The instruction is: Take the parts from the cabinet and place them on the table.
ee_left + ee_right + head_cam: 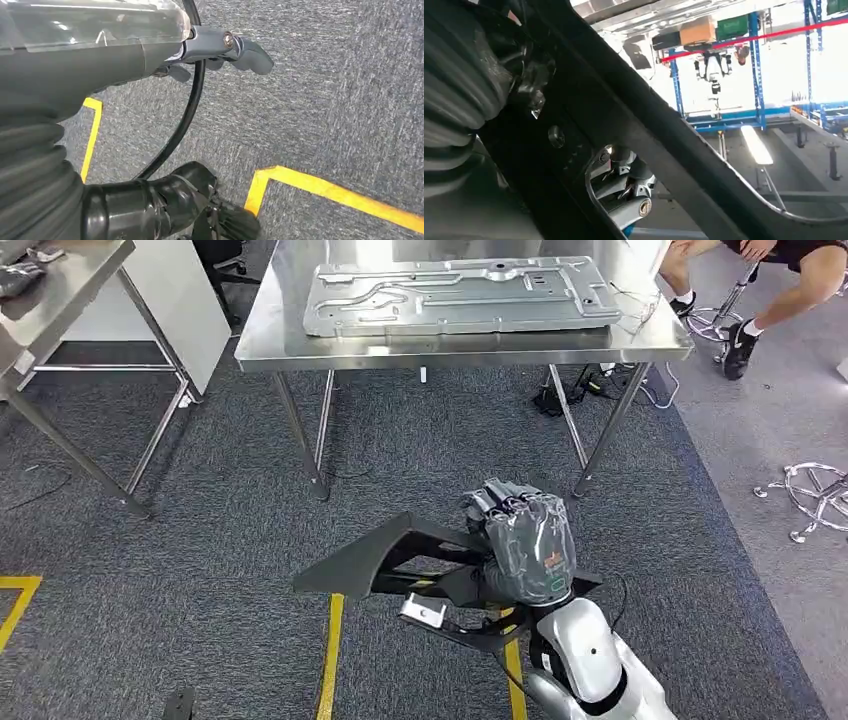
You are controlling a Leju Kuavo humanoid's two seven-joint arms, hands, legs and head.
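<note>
From the head view, the right hand point(522, 540) grips a flat black angular metal frame part point(385, 562) low over the grey carpet point(200, 510) — well short of the shiny steel table point(460, 345), which carries a large grey stamped metal panel point(460, 295). Left wrist view: the left hand point(220, 50) hangs over carpet and yellow floor tape point(325, 190), fingers loose, holding nothing. Right wrist view: fingers point(624, 192) wrap the black part.

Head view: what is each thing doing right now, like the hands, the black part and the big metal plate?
Right hand: gripping the black part.
Black part: held above the carpet.
Left hand: holding nothing, hanging over the carpet.
Metal plate: lying flat on the steel table.
</note>
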